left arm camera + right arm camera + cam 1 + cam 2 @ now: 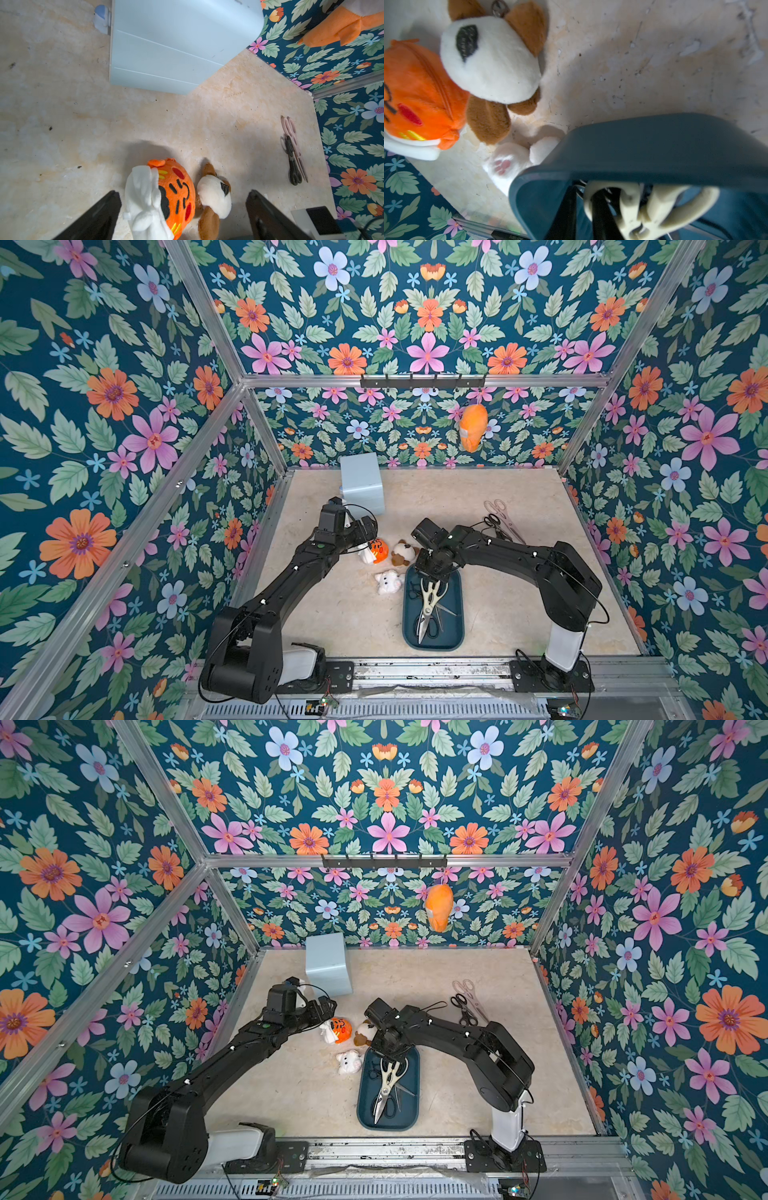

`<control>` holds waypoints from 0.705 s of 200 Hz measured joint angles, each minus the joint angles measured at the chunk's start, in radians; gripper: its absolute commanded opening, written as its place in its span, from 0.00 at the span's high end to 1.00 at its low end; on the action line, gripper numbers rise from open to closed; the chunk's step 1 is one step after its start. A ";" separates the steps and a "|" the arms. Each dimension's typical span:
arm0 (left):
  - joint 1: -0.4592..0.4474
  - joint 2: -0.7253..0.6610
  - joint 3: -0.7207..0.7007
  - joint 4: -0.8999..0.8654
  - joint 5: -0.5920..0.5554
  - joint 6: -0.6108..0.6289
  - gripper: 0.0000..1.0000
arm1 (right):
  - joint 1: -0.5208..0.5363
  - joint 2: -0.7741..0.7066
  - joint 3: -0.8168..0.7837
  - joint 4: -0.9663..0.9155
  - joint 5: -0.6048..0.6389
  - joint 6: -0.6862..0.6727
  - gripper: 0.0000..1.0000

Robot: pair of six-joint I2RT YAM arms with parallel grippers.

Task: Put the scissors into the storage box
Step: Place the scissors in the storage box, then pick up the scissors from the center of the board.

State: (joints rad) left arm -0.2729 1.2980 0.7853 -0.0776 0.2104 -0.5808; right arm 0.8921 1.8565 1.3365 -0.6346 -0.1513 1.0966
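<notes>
The storage box is a shallow dark teal tray with rounded corners, lying lengthwise at the near middle of the table. The biggest pair of scissors in it is the beige-handled pair, with its blades pointing to the near end and its handles at the far end. At least two black-handled pairs lie under and beside it. Two more pairs lie outside, near the table's far right edge: a pale pink pair and a black pair, touching side by side.

The right gripper hangs over the box's far end at the beige handles. Its jaws are slightly apart, but whether they pinch the handle cannot be told. The left gripper is spread wide and holds nothing, above an orange plush and a brown-and-white plush dog.

A white plush lies just beside the box's far left corner. Bare table lies to the right of the box up to the right arm's base, and to its near left. A pale blue box stands at the far left, well apart.
</notes>
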 measured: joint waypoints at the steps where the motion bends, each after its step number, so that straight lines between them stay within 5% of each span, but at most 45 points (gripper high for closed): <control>1: 0.000 0.000 0.000 0.000 0.000 0.000 0.01 | 0.000 0.000 0.002 0.000 0.000 0.000 0.69; 77: 0.000 0.061 0.057 -0.017 0.006 0.004 0.01 | -0.026 -0.094 0.092 -0.121 0.126 -0.098 0.67; 141: -0.002 0.193 0.145 -0.017 0.055 0.000 0.01 | -0.264 -0.108 0.178 -0.217 0.250 -0.340 0.67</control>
State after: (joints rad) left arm -0.2749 1.4906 0.9298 -0.0948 0.2657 -0.5808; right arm 0.6277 1.7485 1.5143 -0.8513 0.0986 0.7570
